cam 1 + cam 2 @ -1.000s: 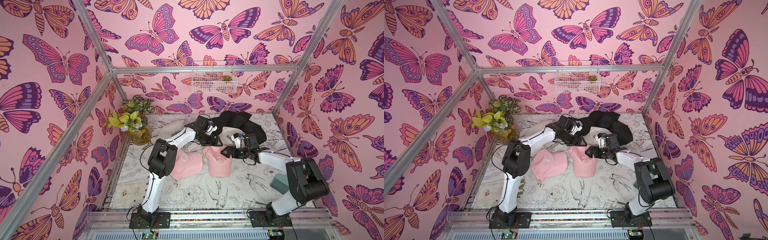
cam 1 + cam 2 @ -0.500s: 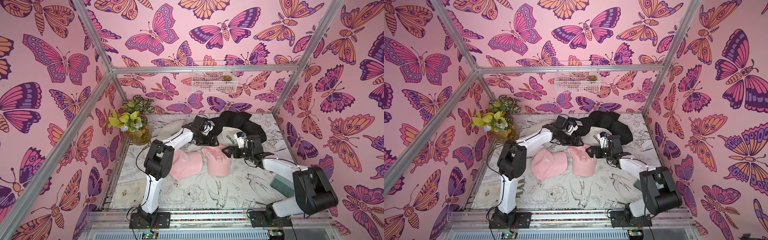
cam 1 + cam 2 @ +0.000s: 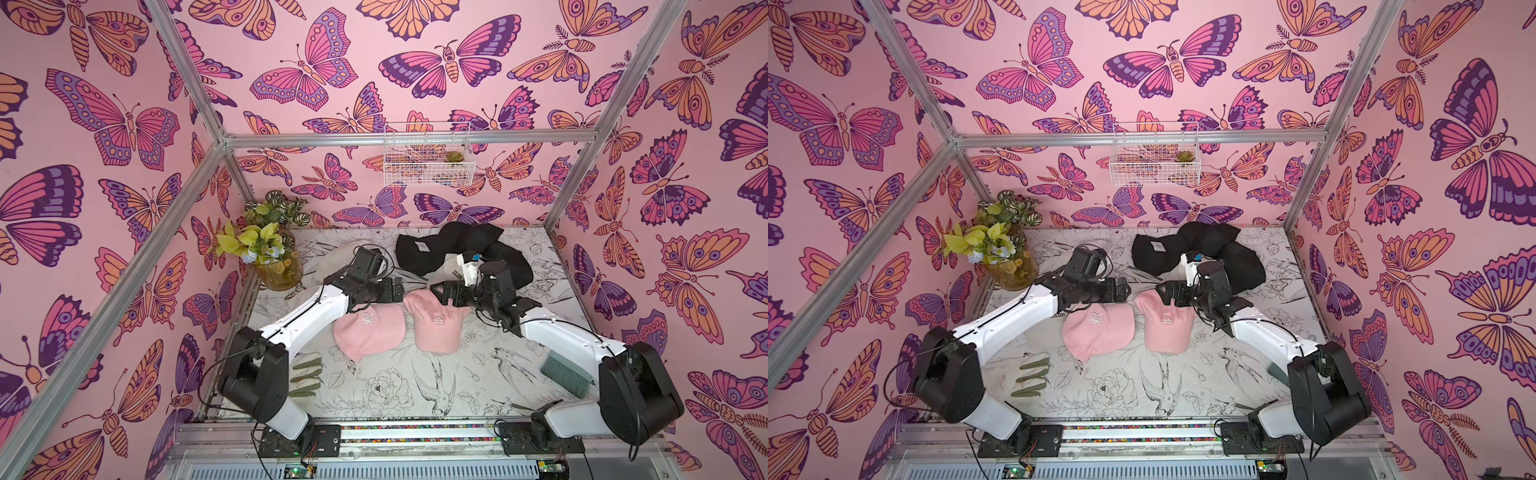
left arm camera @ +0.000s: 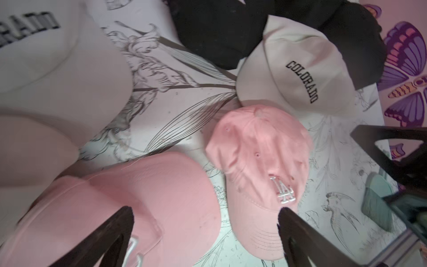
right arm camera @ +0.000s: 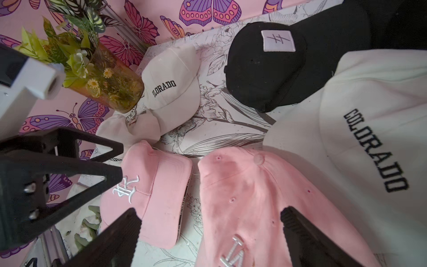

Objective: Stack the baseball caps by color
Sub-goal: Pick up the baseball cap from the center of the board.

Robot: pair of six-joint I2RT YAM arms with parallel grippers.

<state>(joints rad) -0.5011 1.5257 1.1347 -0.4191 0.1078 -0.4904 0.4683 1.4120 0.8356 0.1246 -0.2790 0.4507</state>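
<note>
Butterfly-papered walls (image 3: 374,62) close in a tabletop (image 3: 415,386) covered with a black-and-white print of flowers and birds.

In both top views the left arm (image 3: 307,311) and right arm (image 3: 552,332) reach inward and meet head to head over the middle. The left gripper (image 3: 394,289) and right gripper (image 3: 441,292) are near each other, each spread wide and carrying nothing. Just beneath them lie the two pink caps, crowns up and side by side. The R cap (image 3: 368,332) is on the left arm's side and the LA cap (image 3: 436,328) on the right's. They are just apart and not yet stacked. The black caps (image 3: 449,245) sit heaped by the back wall, which looks like a pile already gathered by colour, though how neatly cannot be told. A vase of leaves (image 3: 276,266) stands in the back corner. A green-fingered glove (image 3: 305,376) and a brush (image 3: 567,376) lie nearer the front.

The left wrist view looks down between open jaws at both pink caps and the strip of cloth parting them. A cream COLORADO cap (image 4: 295,76) lies beyond, touching the black heap.

The right wrist view has its open jaws either side of the LA cap's crown, seemingly poised to take it and set it on its twin. Whether they touch the fabric cannot be told. It also shows the white-patched black cap (image 5: 265,69), a second cream cap (image 5: 173,85) beside the vase and a third cream cap (image 5: 122,129) just beside that one. The cream ones are scattered and seem left for later.
</note>
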